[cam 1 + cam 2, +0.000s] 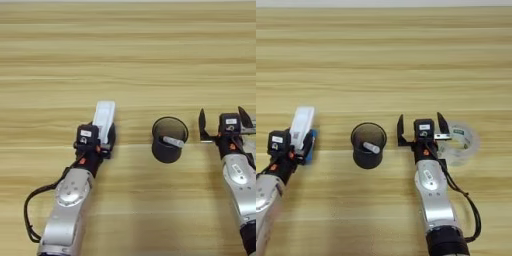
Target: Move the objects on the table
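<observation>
Left gripper at the flat white rectangular cassette; right gripper idle beside the clear tape roll.

Cassette lies at the left jaws, long axis pointing away from the robot; jaws appear closed on its near end, though a firm grip is a judgement. Small blue tube is just right of those jaws. Right jaws spread wide, empty. Black round cup holding a small white tube stands between the arms on the light-brown wood-grain worktop. Right arm is nearer the cup.

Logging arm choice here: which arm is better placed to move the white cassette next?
Left. The left pincer is already at the white cassette, apparently gripping its near end. The right pincer is open beyond the black cup, beside a clear tape roll.
</observation>
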Available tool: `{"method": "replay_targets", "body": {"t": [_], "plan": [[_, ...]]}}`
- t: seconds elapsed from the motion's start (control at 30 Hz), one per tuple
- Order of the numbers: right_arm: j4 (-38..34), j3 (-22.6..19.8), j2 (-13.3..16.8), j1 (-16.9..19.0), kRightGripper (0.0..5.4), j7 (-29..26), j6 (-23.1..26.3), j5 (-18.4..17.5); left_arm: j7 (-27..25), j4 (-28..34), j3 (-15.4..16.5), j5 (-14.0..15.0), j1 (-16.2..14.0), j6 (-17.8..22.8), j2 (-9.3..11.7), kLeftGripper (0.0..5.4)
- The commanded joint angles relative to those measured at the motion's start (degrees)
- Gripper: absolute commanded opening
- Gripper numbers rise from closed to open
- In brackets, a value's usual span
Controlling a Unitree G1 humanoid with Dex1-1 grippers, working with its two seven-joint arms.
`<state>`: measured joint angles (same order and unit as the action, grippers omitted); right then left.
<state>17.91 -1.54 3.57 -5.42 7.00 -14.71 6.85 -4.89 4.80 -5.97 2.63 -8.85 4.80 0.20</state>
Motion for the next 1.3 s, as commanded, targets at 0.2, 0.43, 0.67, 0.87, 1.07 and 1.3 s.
{"method": "replay_targets", "body": {"t": [0.2, 0.43, 0.67, 0.87, 1.07, 1.3], "plan": [[-0.2, 0.0, 0.0, -0.2, 5.40, -0.2, 0.2, -0.2, -0.1, 1.2, -4.8, -0.5, -1.6, 2.9, -2.7, 2.86], [-0.1, 0.0, 0.0, -0.2, 5.40, -0.2, 0.1, -0.2, 0.0, -3.2, -5.7, -0.6, 0.1, 2.8, -3.8, 2.86], [-0.2, 0.1, -0.1, -0.3, 5.40, -0.2, 0.2, -0.2, 0.4, -9.0, -5.7, -0.5, 2.2, 1.7, -4.1, 2.86], [-0.4, 0.1, -0.2, -0.2, 5.40, -0.2, 0.3, -0.2, 0.8, -13.1, -5.6, -0.5, 3.6, 0.5, -4.3, 2.86], [-0.5, 0.2, -0.2, -0.2, 5.40, -0.1, 0.4, -0.1, 0.9, -15.8, -6.1, -0.7, 4.6, -0.1, -4.4, 2.86], [-0.4, 0.2, -0.3, -0.3, 5.40, 0.0, 0.5, -0.1, 1.1, -18.6, -6.2, -0.7, 5.8, -0.9, -4.6, 2.86]]}}
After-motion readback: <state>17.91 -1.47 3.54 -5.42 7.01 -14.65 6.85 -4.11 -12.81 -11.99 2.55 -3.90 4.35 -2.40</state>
